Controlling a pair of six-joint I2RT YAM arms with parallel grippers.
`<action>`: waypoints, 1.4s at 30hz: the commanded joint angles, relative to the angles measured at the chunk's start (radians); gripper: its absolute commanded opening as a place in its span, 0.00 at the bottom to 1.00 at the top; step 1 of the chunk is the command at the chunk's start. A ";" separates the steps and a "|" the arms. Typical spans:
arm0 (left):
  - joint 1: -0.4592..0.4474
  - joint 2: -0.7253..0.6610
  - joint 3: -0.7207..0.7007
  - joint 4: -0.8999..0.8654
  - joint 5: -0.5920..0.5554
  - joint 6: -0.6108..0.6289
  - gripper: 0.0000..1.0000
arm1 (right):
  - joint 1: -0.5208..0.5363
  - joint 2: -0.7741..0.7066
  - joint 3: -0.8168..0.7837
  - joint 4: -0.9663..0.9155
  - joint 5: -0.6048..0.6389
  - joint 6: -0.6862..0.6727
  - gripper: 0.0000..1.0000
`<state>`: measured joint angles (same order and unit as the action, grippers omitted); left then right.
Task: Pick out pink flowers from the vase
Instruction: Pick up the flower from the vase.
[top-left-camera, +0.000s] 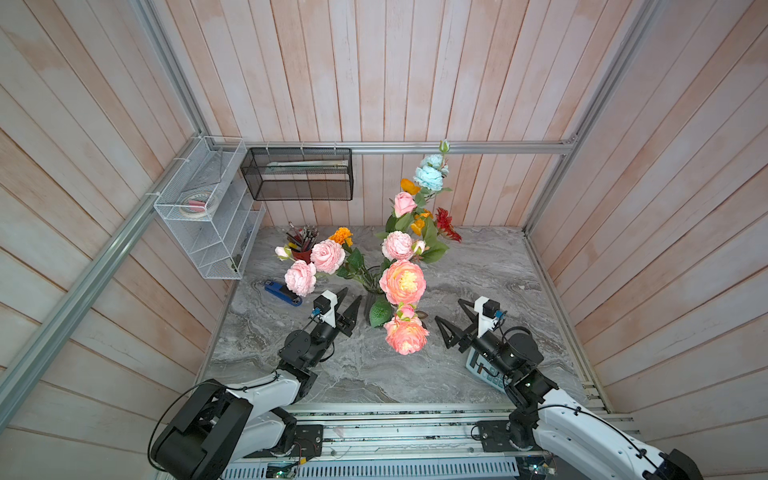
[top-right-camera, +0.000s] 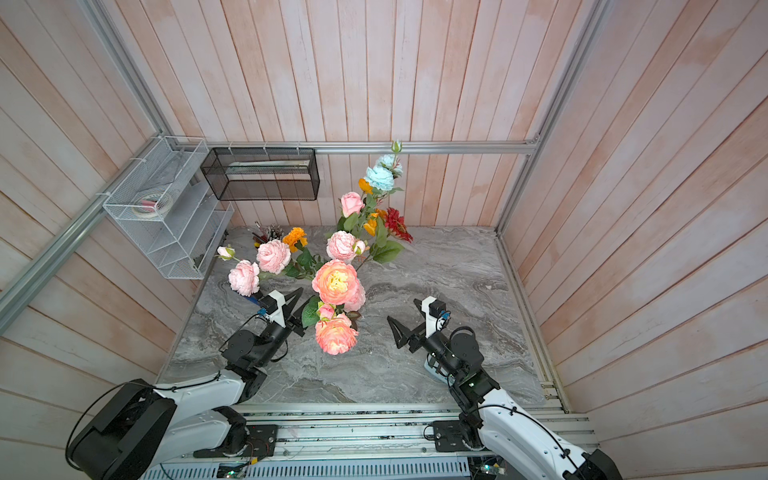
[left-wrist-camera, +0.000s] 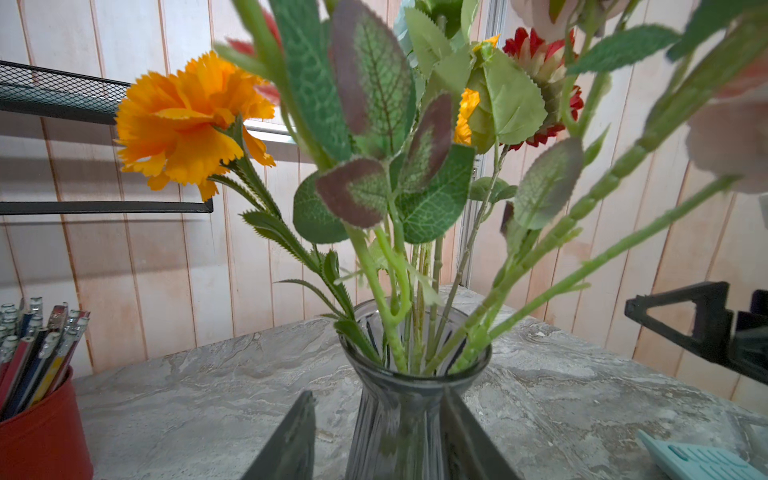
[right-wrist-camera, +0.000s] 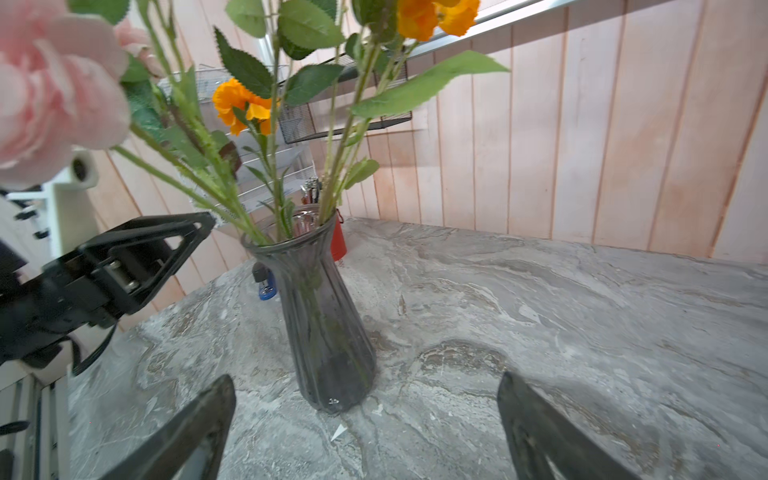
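Left gripper (top-left-camera: 353, 294): black fingers fill the near edge of the left wrist view, part-way apart and short of the dark smoky ribbed glass vase (left-wrist-camera: 399, 415). Neither finger (left-wrist-camera: 465, 440) touches the glass.
Right gripper (top-left-camera: 448, 309): jaws spread wide and empty, near the vase on its far side from the left gripper, not touching it.
Vase position: upright on the grey marbled tabletop (top-left-camera: 478, 270), between the two grippers.
Vase contents: pink flowers (top-left-camera: 402, 282), pale and coral-pink ruffled blooms on long green stems, all of them in the vase, along with orange marigolds (left-wrist-camera: 183, 120), light blue blooms (top-left-camera: 428, 176) and a red bloom (top-left-camera: 448, 224).
Red pencil cup (left-wrist-camera: 41, 432): packed with pencils.
White wire rack (top-left-camera: 199, 216): fixed to a side wall, with a roll of tape (top-left-camera: 195, 203) on its top tier.
Black mesh basket (top-left-camera: 297, 174): hangs on the back wall and holds something long and pale, too dim to name.
Hidden: blooms and leaves cover nearly all of the vase in both top views. A blue object (top-left-camera: 282, 293) lies partly under a pale bloom. A pale keypad device (top-left-camera: 482, 368) sits mostly beneath the right arm.
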<state>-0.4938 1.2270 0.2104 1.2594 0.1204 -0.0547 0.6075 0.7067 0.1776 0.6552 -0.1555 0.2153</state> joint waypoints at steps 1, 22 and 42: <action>-0.005 0.038 0.046 0.053 0.037 -0.014 0.46 | 0.044 0.001 0.001 0.002 0.001 -0.037 0.98; -0.005 0.172 0.167 0.072 0.129 -0.092 0.23 | 0.066 -0.024 -0.008 -0.028 0.033 -0.044 0.98; -0.006 0.028 0.341 -0.287 0.134 -0.027 0.05 | 0.068 -0.044 0.044 -0.076 0.061 -0.033 0.98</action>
<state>-0.4942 1.2953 0.4900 1.0874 0.2432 -0.1066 0.6674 0.6727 0.1810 0.6186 -0.1253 0.1825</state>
